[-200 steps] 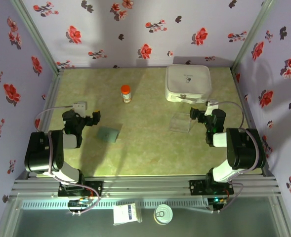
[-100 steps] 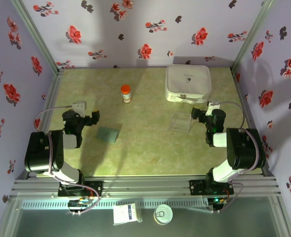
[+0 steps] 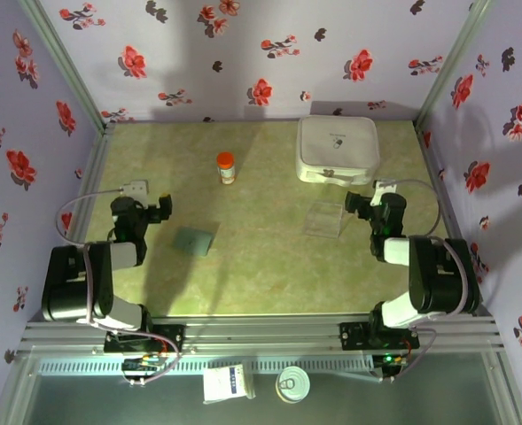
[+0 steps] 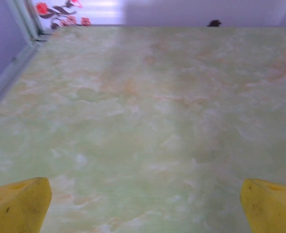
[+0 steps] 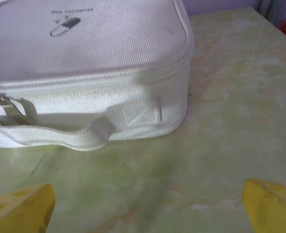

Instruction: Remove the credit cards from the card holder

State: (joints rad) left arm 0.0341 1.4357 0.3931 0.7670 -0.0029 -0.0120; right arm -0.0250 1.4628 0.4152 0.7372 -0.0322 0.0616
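the card holder (image 3: 194, 240) lies flat on the green marbled table (image 3: 261, 274), a dull teal square left of centre, and nothing is touching it. the left gripper (image 3: 141, 208) hangs low over the table's left side, its fingers spread wide. the holder sits to the right of those fingers and a touch nearer, close by but clearly apart, outside the gap between them. from the left wrist camera the left gripper (image 4: 143, 206) shows two yellow fingertips (image 4: 19, 204) at the bottom corners, with bare table between them and running on to the far wall.

over on the right side, the right gripper (image 3: 371, 202) is spread just as wide. the holder is well apart from it, away to its left, with a clear plastic sheet (image 3: 324, 220) lying between the two, just beside the right fingers. the right wrist view shows that gripper (image 5: 143, 208) facing a white zip case (image 5: 84, 73), yellow fingertips (image 5: 19, 208) at the lower corners and a strip of table between them and the case's strap. from above, the white zip case (image 3: 336, 149) rests at the far right, and an orange-capped bottle (image 3: 227, 167) stands upright, far from the holder.
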